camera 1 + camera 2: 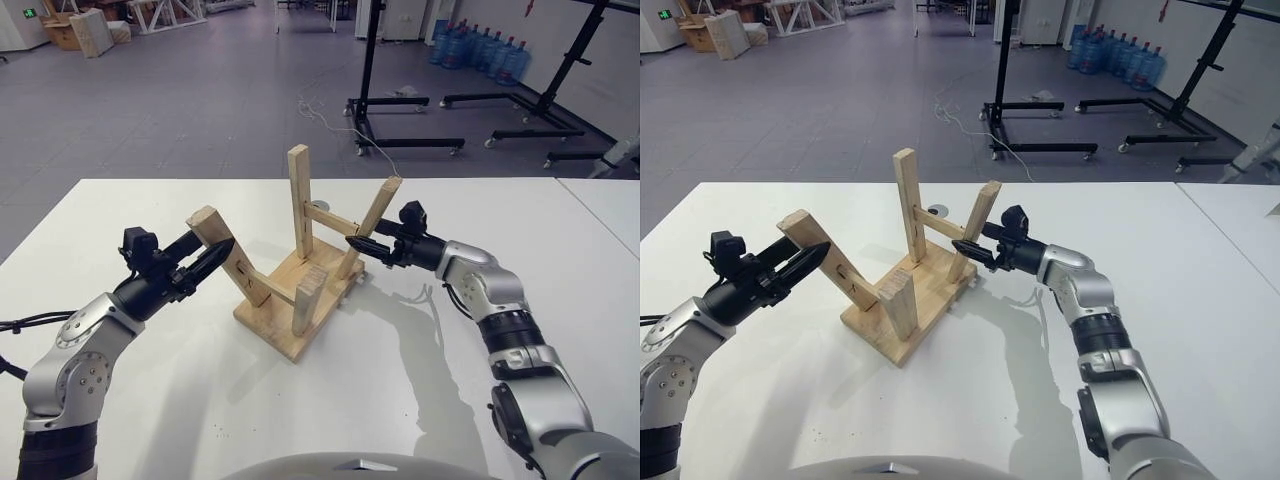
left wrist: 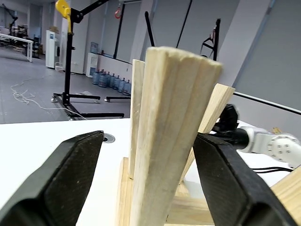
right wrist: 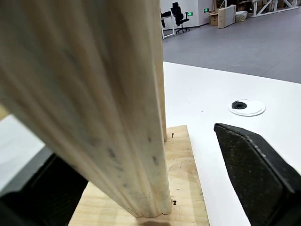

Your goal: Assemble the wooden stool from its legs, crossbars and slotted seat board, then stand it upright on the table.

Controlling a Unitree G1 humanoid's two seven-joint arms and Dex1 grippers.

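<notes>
Bright, even light comes from overhead, somewhat from 10 o'clock. The white table (image 1: 330,410) is the brightest surface and close to glare toward 6 o'clock. The grey floor (image 1: 200,100) behind it is dimmer, with a dull sheen. The stool (image 1: 290,325) throws a soft-edged shadow on the table toward 4 o'clock. In the wrist views the pale leg (image 2: 174,117) is well lit, while the black fingers (image 2: 70,183) show almost no surface detail.

White table (image 1: 150,420). Beyond its far edge: grey floor (image 1: 180,100), black wheeled stands (image 1: 405,102), blue water bottles (image 1: 480,48), wooden crates (image 1: 90,30), loose white cable (image 1: 322,115).
</notes>
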